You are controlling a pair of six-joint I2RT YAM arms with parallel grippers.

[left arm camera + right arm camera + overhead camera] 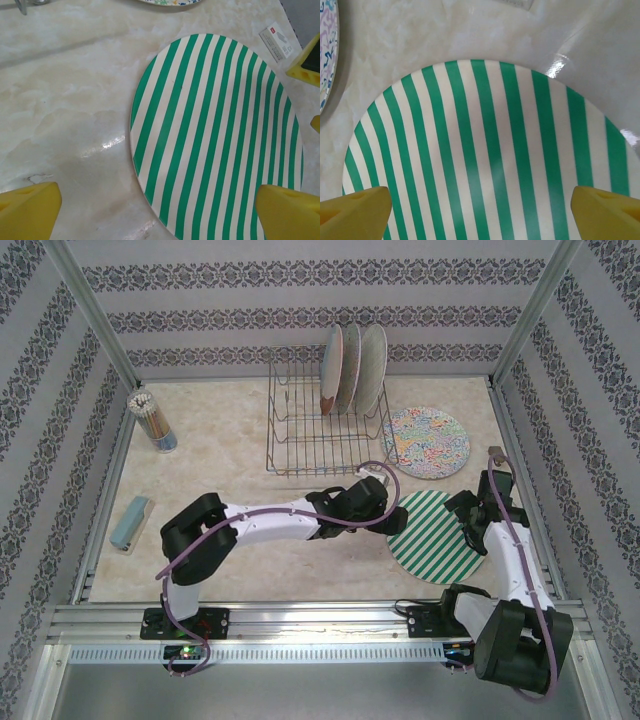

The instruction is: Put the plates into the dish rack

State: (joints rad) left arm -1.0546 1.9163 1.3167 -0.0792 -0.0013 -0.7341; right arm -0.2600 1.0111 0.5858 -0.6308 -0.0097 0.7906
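Observation:
A green-white striped plate (pixel 437 537) lies flat on the table at the front right. My left gripper (pixel 388 514) hovers at its left edge, open, its yellow fingertips (pixel 27 210) spread wide over the plate's rim (pixel 215 140) and bare table. My right gripper (pixel 468 527) hangs above the plate's right side, also open, with the stripes (pixel 485 160) between its fingertips (pixel 607 212). A floral plate (pixel 428 442) lies flat behind the striped one. Three plates (pixel 352 368) stand upright in the right end of the wire dish rack (pixel 310 440).
A cup of pencils (pixel 155 420) stands at the back left, and a pale blue block (pixel 130 523) lies near the left rail. A small white box (pixel 277 42) lies on the table by the striped plate. Metal frame rails border the table.

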